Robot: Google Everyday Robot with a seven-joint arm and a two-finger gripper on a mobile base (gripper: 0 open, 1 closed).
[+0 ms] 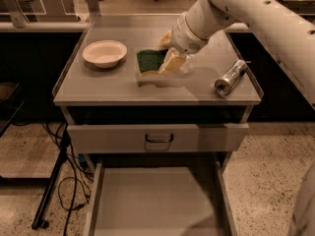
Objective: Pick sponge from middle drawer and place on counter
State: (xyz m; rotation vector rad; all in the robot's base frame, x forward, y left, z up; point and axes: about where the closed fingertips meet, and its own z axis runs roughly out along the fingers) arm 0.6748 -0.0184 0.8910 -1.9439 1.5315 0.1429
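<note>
The sponge (149,61), dark green on top with a pale yellow underside, is over the middle of the grey counter (93,88), held above its surface. My gripper (165,58) comes in from the upper right on the white arm and is shut on the sponge's right end, with one yellowish finger (173,63) beside it. The middle drawer (152,200) is pulled out at the bottom of the view, and its pale floor is bare.
A white bowl (104,53) sits on the counter's left. A silver can (230,77) lies on its side near the right rim. A closed drawer front with a dark loop handle (158,138) is under the counter. Cables and a stand leg (54,181) lie on the floor at left.
</note>
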